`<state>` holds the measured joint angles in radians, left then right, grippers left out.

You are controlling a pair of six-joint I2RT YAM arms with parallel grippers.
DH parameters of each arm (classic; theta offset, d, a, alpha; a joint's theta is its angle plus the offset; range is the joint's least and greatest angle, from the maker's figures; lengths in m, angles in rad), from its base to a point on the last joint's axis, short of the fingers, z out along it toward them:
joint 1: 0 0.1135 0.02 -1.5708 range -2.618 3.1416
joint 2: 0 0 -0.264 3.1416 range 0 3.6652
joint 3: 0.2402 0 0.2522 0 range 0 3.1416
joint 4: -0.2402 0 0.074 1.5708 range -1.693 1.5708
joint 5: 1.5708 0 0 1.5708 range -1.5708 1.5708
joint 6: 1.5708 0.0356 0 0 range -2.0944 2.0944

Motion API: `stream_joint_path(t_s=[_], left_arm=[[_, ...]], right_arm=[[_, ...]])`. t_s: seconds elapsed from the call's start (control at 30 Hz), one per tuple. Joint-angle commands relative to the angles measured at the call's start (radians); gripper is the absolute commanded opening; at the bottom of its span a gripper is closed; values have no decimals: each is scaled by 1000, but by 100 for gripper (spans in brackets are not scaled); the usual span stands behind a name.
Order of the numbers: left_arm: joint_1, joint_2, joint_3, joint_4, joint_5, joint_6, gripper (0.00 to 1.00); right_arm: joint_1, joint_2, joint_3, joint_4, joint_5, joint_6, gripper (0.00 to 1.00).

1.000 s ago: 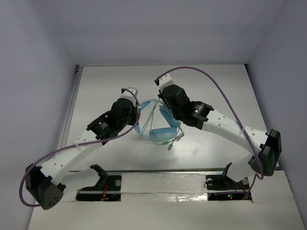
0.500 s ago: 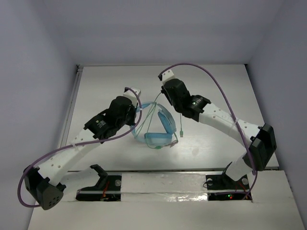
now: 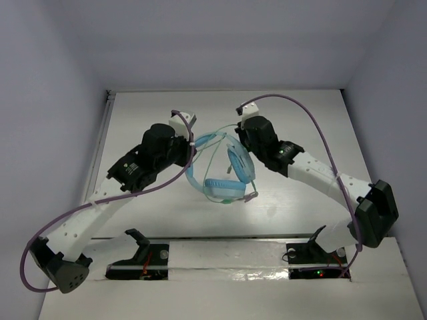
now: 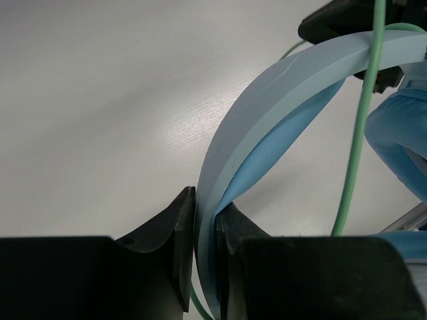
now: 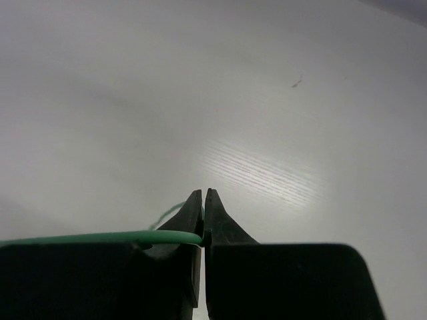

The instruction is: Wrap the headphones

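- Heads up, your headphones are around the middle of the table, right between the two arms.
- Your left gripper is clamped on the headband. In the left wrist view the pale blue band runs edge-on through the pinched jaws, then arcs away above the table.
- From the top camera, that grip is on the end of the band toward the table's left side.
- Your right gripper is closed too, tips practically together, with the thin green cable nipped between them.
- In the right wrist view the cable comes in from the left and stops at the closed tips. A little curl of it shows just behind them, over bare table.
- From above, that gripper sits just right of the table's middle, at the other end of the band.
- The two earcups: one is on the side toward the table's near edge, the other is angled up toward your right gripper.
- In the left wrist view a strand of the green cable crosses over the far end of the band and drops down past it.
- Honestly can't tell whether the nearer earcup rests on the table or hangs just off it.
- The thick purple cables loop along both arms above the table.
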<state>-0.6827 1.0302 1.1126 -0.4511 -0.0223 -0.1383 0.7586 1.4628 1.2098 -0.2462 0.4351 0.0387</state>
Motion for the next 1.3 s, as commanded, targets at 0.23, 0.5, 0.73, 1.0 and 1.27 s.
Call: stream_joint_path(t_s=[0.23,0.5,0.73,1.0,1.27], left_arm=[[25,-51,118,110,-33,-76,0],[45,-56,176,146,-108,-115,0],[45,-30,179,192,-39,-44,0],[45,-5,171,252,-146,55,0],[45,-33,113,270,-82,106,0]], right_arm=[[-50,-114,-216,396,-330,206,0],[-70,-90,-266,551,-650,306,3],[-70,-39,-78,456,-572,215,3],[-70,-102,62,377,-362,52,4],[-70,-203,109,375,-303,-108,9]])
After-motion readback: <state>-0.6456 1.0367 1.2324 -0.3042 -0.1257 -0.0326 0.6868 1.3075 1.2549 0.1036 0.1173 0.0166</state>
